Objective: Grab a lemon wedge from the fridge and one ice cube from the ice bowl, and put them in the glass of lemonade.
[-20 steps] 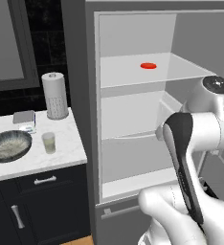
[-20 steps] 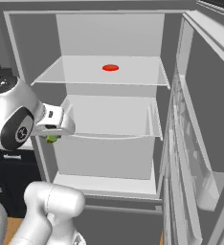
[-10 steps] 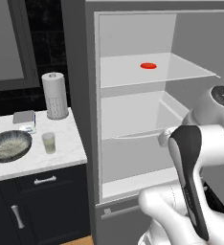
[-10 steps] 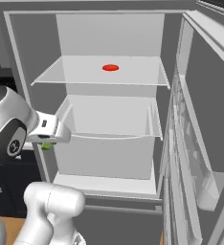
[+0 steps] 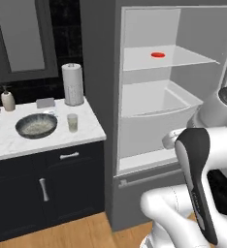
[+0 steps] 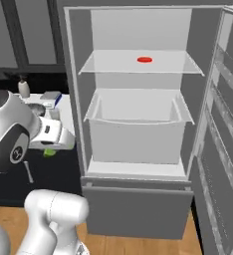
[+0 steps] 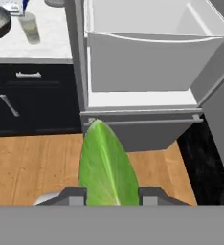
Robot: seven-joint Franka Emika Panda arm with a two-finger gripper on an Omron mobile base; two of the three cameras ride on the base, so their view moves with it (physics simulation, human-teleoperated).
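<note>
Hand view: pincer (image 7: 109, 194) clamped on lemon wedge (image 7: 107, 165), fridge (image 7: 147, 119) drawer ahead.

Glossy white arm (image 5: 217, 140) of rounded segments, black oblong panel along one link, dark round joint caps, small finger tips (image 7: 73, 194) seemingly dark grey

The white counter (image 5: 47, 140) carries the ice bowl (image 5: 36, 125) and glass of lemonade (image 5: 72, 122).
</note>
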